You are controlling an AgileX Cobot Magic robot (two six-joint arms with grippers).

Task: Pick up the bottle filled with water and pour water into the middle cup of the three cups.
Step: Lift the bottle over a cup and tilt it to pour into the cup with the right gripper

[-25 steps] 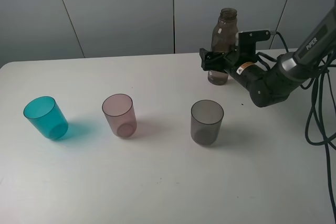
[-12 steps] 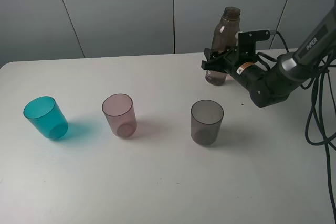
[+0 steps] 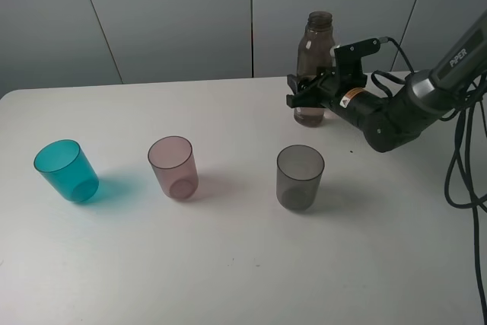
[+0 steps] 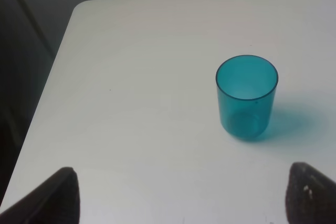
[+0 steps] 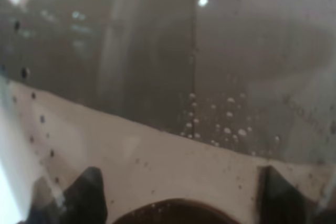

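Observation:
The smoky brown bottle stands upright at the back right of the table, with water in its lower part. My right gripper is shut on its lower body. In the right wrist view the bottle fills the frame between the fingertips. The three cups stand in a row: teal on the left, the pale pink middle cup, smoky grey in front of the bottle. My left gripper is open and empty, near the teal cup; it is out of the exterior view.
The white table has its left edge close to the teal cup. Black cables hang at the right side. A grey panelled wall stands behind the table.
My right gripper and the bottle in it have shifted a little to the left and the bottle has straightened up. The cups have not moved.

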